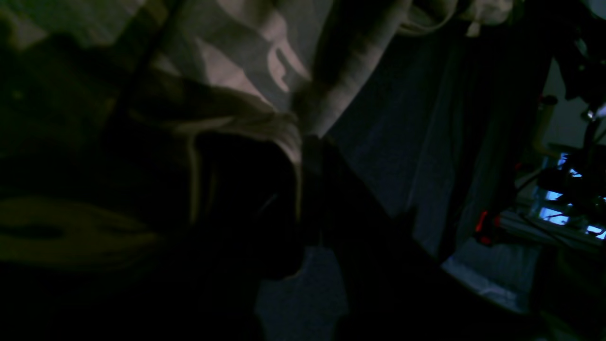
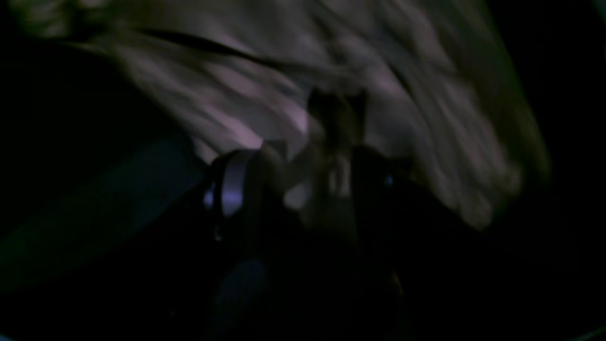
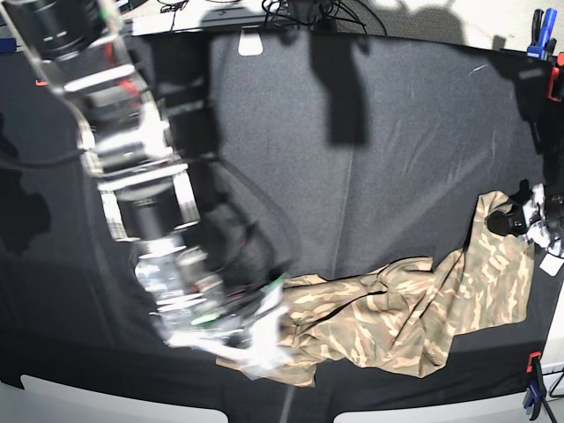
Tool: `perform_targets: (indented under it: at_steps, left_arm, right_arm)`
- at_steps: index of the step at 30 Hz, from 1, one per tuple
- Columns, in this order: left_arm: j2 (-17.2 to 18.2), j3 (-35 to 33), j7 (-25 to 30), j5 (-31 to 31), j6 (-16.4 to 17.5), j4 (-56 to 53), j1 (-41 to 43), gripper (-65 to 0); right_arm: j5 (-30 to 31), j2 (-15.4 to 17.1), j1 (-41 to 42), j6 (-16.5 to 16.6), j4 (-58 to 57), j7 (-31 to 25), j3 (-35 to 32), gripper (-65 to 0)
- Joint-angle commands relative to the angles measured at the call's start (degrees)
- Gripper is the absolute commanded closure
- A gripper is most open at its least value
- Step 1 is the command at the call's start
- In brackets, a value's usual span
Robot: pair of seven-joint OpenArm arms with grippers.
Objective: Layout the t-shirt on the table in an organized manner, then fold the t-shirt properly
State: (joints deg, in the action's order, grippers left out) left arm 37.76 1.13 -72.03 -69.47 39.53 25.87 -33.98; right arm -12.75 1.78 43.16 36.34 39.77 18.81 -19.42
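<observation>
Black cloth covers the table. Across its near right part the camouflage t-shirt lies rumpled in a long band. At the shirt's right end, the left gripper is clamped on the fabric. At the other end sits the blurred right gripper; it is open and grips nothing.

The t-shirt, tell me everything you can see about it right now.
The t-shirt is soft camouflage fabric in tan, beige and brown, lying crumpled and stretched in a wrinkled band across the near part of the black table. The left claw pinches its far corner; the blurred right claw sits at its other end.
</observation>
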Motion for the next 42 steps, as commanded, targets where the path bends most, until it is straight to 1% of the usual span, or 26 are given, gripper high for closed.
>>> perform_targets:
  at_steps: [1,3,4,6,7,9,13,16,18,20,21,22,25,26,28,31,33,35,38,39,41,42]
  left_arm:
    - [1.16,0.22,0.04,-1.53,0.47,0.79,-1.57,0.0]
    - [1.18,0.22,-0.13,-1.53,0.47,0.79,-1.57,0.0]
    - [1.18,0.22,-0.20,-1.53,0.47,0.79,-1.57,0.0]
    - [1.16,0.22,-0.35,-1.53,0.47,0.79,-1.57,0.0]
    - [1.18,0.22,-0.35,-1.51,0.47,0.79,-1.57,0.0]
    - [1.16,0.22,-0.35,-1.53,0.47,0.79,-1.57,0.0]
    - [1.18,0.22,-0.35,-1.53,0.47,0.79,-1.57,0.0]
    - [1.18,0.22,-0.35,-1.53,0.47,0.79,-1.57,0.0]
    - [1.18,0.22,-0.35,-1.53,0.47,0.79,-1.57,0.0]
    - [1.18,0.22,-0.35,-1.53,0.47,0.79,-1.55,0.0]
    - [1.18,0.22,-0.35,-1.53,0.47,0.79,-1.57,0.0]
    - [1.16,0.22,-0.35,-1.53,0.47,0.79,-1.57,0.0]
    - [1.18,0.22,-0.35,-1.53,0.47,0.79,-1.57,0.0]
    - [1.18,0.22,-0.35,-1.53,0.47,0.79,-1.57,0.0]
    - [1.18,0.22,-0.35,-1.53,0.47,0.79,-1.57,0.0]
    - [1.18,0.22,-0.35,-1.53,0.47,0.79,-1.55,0.0]
    - [1.18,0.22,-0.37,-1.53,0.47,0.79,-1.55,0.0]
    - [1.18,0.22,-0.37,-1.53,0.47,0.79,-1.55,0.0]
    - [1.18,0.22,-0.35,-1.53,0.47,0.79,-1.55,0.0]
    - [1.18,0.22,-0.35,-1.53,0.47,0.79,-1.55,0.0]
    - [1.18,0.22,-0.35,-1.53,0.47,0.79,-1.57,0.0]
    - [1.18,0.22,-0.35,-1.53,0.47,0.79,-1.55,0.0]
  right_arm:
    - [-2.64,-0.66,2.58,-0.76,1.05,-3.89,-1.22,-30.0]
    - [-11.85,-1.53,2.36,-2.27,1.05,-11.06,-4.46,-30.0]
    - [-16.41,-1.99,2.36,-2.62,1.03,-13.62,-6.25,-29.9]
    - [-23.54,-2.86,2.38,-3.72,0.94,-15.06,-9.70,-29.9]
    - [-25.73,-3.26,2.36,-4.57,0.94,-14.95,-11.32,-29.9]
    - [-27.91,-3.82,2.36,-6.80,0.92,-14.95,-14.36,-29.9]
    - [-28.02,-4.59,2.36,-11.82,0.79,-14.99,-18.62,-29.1]
    - [-28.37,-5.29,2.43,-14.69,-1.38,-15.32,-19.71,-24.9]
    - [-31.50,-5.81,2.43,-16.09,-4.31,-17.05,-19.71,-23.4]
    - [-35.56,-6.43,2.45,-18.01,-8.09,-19.30,-19.71,-23.4]
    - [-37.11,-6.84,2.45,-19.58,-10.10,-20.09,-19.71,-23.4]
    - [-38.18,-7.34,2.43,-22.18,-12.09,-20.59,-19.71,-23.4]
    - [-38.34,-9.25,2.40,-31.58,-17.09,-23.39,-19.71,-23.4]
    - [-38.34,-9.97,2.40,-33.97,-18.16,-24.39,-19.71,-23.4]
    - [-40.15,-10.78,2.43,-36.87,-19.52,-25.31,-19.71,-23.4]
    - [-42.69,-10.78,2.43,-36.98,-19.93,-25.31,-19.71,-23.3]
    - [-42.60,-10.78,2.54,-37.00,-19.93,-25.73,-19.69,-20.5]
    - [-42.60,-10.78,2.58,-37.00,-19.93,-24.68,-19.69,-17.4]
    - [-42.60,-10.78,2.54,-37.00,-19.93,-24.37,-19.71,-14.9]
    - [-42.58,-10.78,2.56,-37.00,-19.93,-24.39,-19.71,-12.7]
    - [-42.21,-10.78,2.56,-37.29,-19.91,-24.44,-19.71,-5.7]
    - [-40.59,-10.78,2.56,-37.64,-19.91,-24.46,-19.71,-2.2]
